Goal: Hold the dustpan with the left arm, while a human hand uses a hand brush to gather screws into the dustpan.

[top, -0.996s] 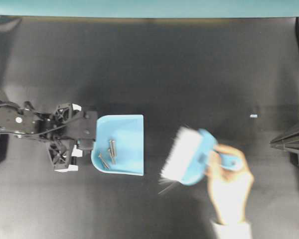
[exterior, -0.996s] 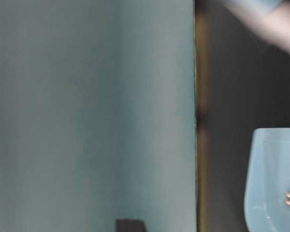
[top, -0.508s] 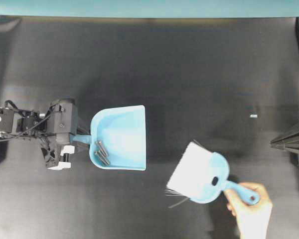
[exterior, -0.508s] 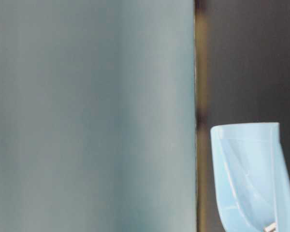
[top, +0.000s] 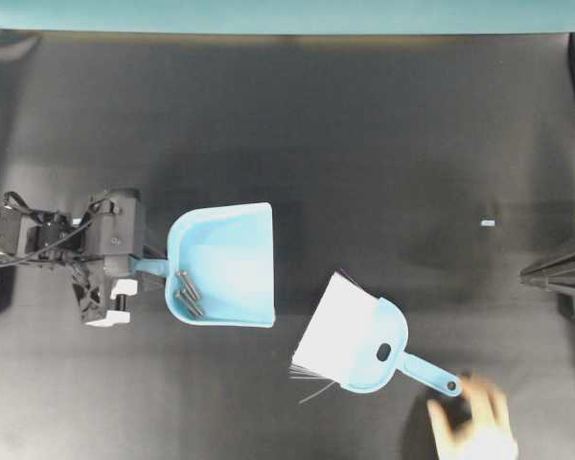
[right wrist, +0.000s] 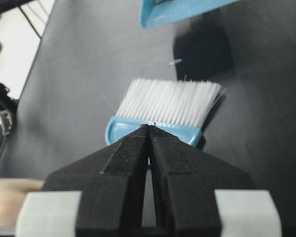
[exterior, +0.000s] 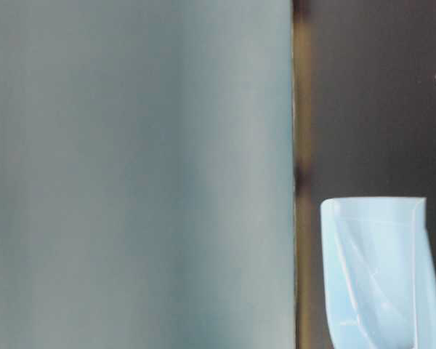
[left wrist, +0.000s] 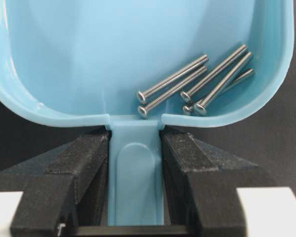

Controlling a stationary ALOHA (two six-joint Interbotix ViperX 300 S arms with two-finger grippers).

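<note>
At the left of the overhead view, the left arm's hand [top: 125, 273] is clamped on the handle of the dustpan [top: 232, 261], its black fingers [left wrist: 86, 170] pressing both sides. The screws [left wrist: 197, 85] lie bunched in the pan's back corner near the handle. To the right, the hand brush [top: 350, 331] lies on the dark tabletop [top: 364, 125], bristles toward the pan, apart from it. A human hand [top: 470, 431] is just beside its handle tip. The right arm's hand [right wrist: 149, 129] has its fingers pressed together on nothing.
</note>
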